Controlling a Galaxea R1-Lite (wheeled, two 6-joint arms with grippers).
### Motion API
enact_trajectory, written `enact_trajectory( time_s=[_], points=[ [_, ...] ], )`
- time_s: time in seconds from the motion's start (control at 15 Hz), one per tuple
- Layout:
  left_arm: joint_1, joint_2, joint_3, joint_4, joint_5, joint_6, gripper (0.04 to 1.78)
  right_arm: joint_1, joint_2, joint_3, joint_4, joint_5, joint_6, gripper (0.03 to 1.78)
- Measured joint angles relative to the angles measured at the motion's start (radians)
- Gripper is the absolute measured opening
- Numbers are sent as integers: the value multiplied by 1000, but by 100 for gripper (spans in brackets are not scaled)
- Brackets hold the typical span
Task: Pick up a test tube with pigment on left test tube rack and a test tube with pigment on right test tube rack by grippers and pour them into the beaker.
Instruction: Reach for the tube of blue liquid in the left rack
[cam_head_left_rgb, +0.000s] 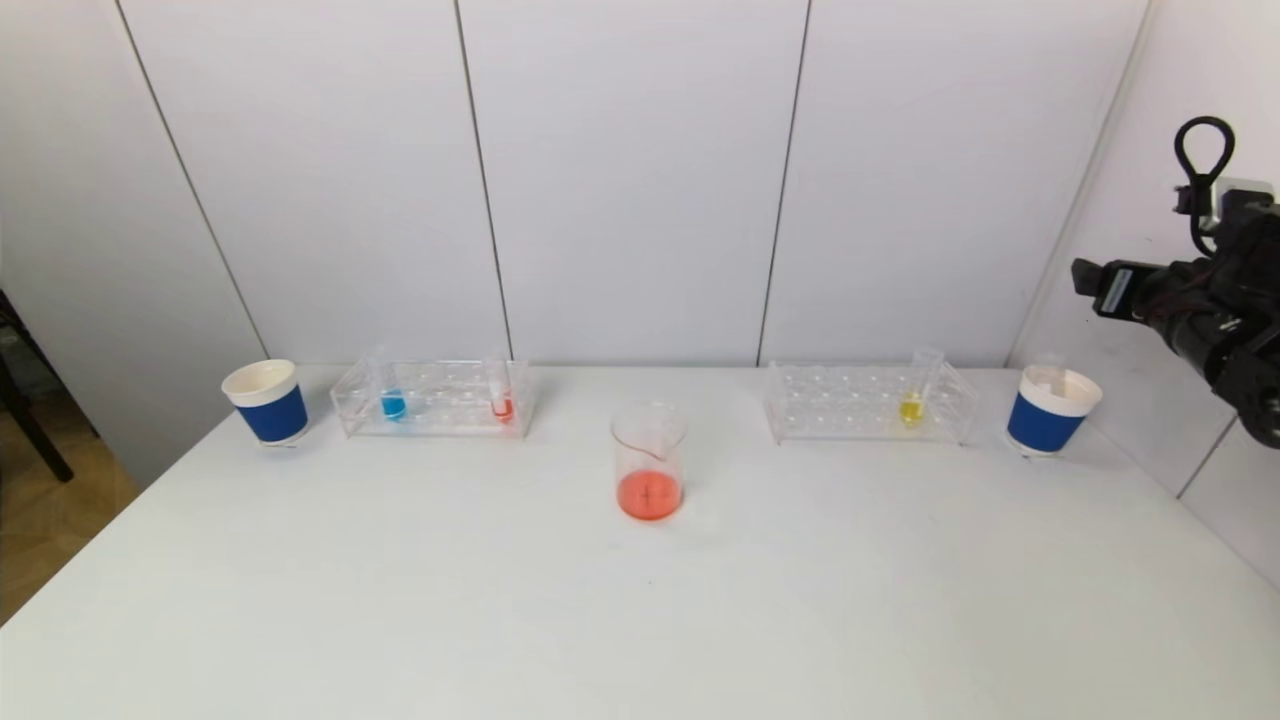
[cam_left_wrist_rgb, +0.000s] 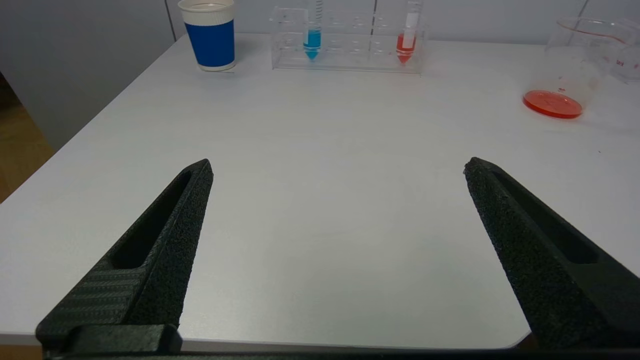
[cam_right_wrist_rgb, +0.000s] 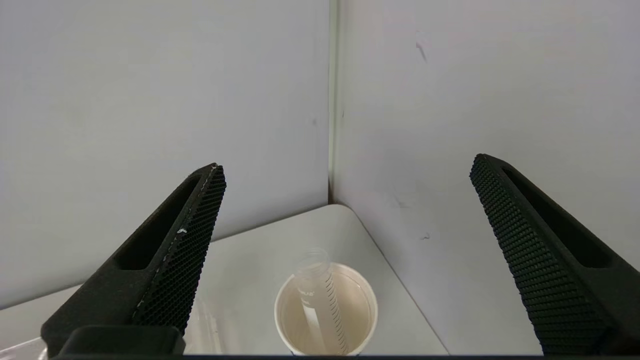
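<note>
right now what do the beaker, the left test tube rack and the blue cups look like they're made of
Beaker: clear glass or plastic, glossy; the red liquid shows through.
Left test tube rack: clear acrylic, apparently; see-through walls with bright edges.
Blue cups: paper, seemingly; matte blue sleeve, cream rolled rim.

The whole table (cam_head_left_rgb: 640, 600) is seen from above by the head view, facing the wall; the near table edge is looked over low by the left wrist view, and the beaker (cam_left_wrist_rgb: 570, 70) is shared with the head view; the right cup (cam_right_wrist_rgb: 326, 310) is viewed closely from above.
</note>
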Motion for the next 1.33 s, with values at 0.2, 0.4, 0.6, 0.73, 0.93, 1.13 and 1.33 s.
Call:
enact_trajectory(
  time_s=[0.2, 0.4, 0.6, 0.73, 0.93, 1.13, 1.33],
  points=[
    [0, 0, 0, 0, 0, 0, 176, 2, -121, -3, 104, 0, -26, 177],
    [0, 0, 0, 0, 0, 0, 176, 14, -262, 5, 216, 0, -43, 177],
    [0, 0, 0, 0, 0, -1, 176, 35, -431, 10, 380, 0, -56, 177],
    [0, 0, 0, 0, 0, 0, 176, 67, -548, 10, 499, 0, -60, 177],
    [0, 0, 0, 0, 0, 0, 176, 137, -721, 12, 692, 0, -61, 177],
    [0, 0, 0, 0, 0, 0, 176, 232, -906, 28, 863, 0, -64, 177],
    [0, 0, 0, 0, 0, 0, 176, 291, -1101, 64, 1022, -3, -75, 177]
  ],
)
